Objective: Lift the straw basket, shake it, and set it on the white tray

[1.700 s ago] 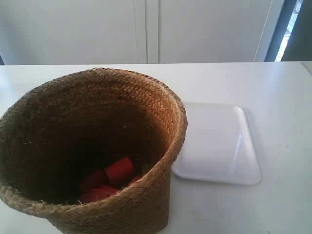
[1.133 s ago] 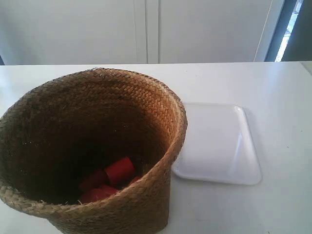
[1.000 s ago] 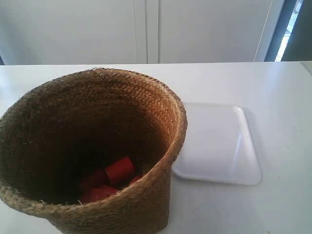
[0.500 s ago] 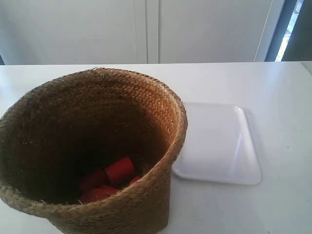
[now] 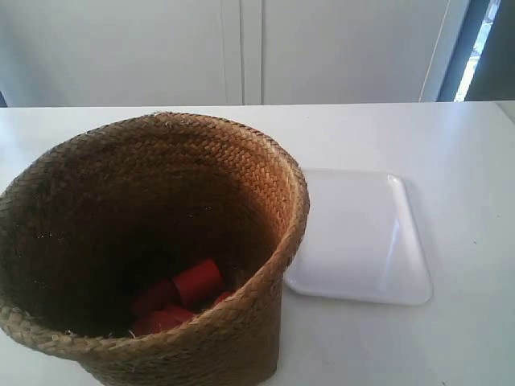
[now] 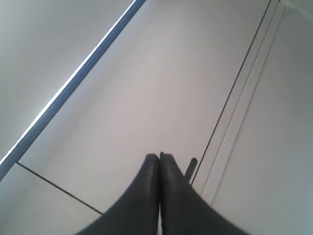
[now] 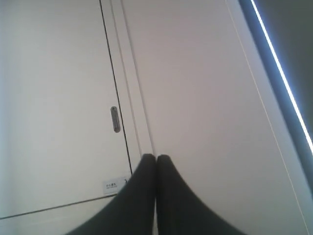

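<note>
The straw basket point(image 5: 241, 169) stands upright on the white table at the exterior view's left, its rim overlapping the edge of the white tray point(image 5: 362, 237) beside it. Several red cylinders point(image 5: 195, 281) lie at the basket's bottom. No arm shows in the exterior view. In the left wrist view my left gripper point(image 6: 159, 156) is shut with nothing in it, pointing at white wall panels. In the right wrist view my right gripper point(image 7: 156, 157) is likewise shut and empty, aimed at a white cabinet door.
The white table point(image 5: 451, 145) stretches behind and to the right of the tray. White cabinet doors point(image 5: 241, 48) stand at the back. A small grey handle point(image 7: 115, 119) and a label point(image 7: 113, 185) show on the door in the right wrist view.
</note>
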Tool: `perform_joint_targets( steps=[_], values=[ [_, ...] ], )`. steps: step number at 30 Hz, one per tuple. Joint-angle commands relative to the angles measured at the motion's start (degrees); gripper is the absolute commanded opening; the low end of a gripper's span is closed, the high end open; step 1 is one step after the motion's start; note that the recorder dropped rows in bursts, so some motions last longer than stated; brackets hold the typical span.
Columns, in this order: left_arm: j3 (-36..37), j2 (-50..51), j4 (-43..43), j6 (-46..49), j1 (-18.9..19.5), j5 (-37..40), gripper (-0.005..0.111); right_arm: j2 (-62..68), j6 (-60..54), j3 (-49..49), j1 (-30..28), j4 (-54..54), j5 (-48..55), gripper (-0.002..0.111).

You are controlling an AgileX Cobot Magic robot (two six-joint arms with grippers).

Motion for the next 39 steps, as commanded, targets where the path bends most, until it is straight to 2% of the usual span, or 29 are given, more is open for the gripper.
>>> perform_joint_targets(
  steps=[1,5,11,17,21,25,29,34,37,39],
  values=[
    [-12.1,9.2,-3.4,8.0,-0.1,6.2,0.000,11.0,0.6,-11.2,0.1,-1.1,9.8,0.000],
    [-25.2,24.6,-3.3,14.9,-0.1,27.1,0.000,22.6,-0.8,-24.7,0.1,-2.4,23.4,0.000],
    [-43.3,45.4,1.3,19.6,-0.1,63.0,0.000,40.1,-5.2,-45.1,0.1,-4.7,54.1,0.000],
    [-55.5,58.8,5.2,20.5,-0.1,89.1,0.000,51.9,-17.8,-57.6,2.2,3.7,77.3,0.000],
    [-60.9,62.6,5.2,22.6,-0.1,97.7,0.000,56.9,-21.6,-62.0,4.9,7.0,92.3,0.000],
    [-64.8,63.7,5.2,22.6,-0.1,102.4,0.000,58.5,-21.6,-63.9,8.7,11.5,101.5,0.000],
    [-68.4,64.3,4.5,22.9,-0.1,110.7,0.000,58.5,-21.4,-66.4,14.8,13.7,103.6,0.000],
    [-70.5,64.4,1.1,25.5,-0.1,114.6,0.000,58.8,-16.3,-69.5,22.2,13.3,103.6,0.000],
    [-71.4,64.9,-1.7,25.6,-0.1,117.2,0.009,60.8,-14.0,-72.0,25.4,10.0,103.6,0.000],
    [-72.4,65.8,-3.1,27.3,-0.6,120.1,0.020,61.6,-10.6,-72.8,26.9,7.1,103.6,0.000]
  ],
)
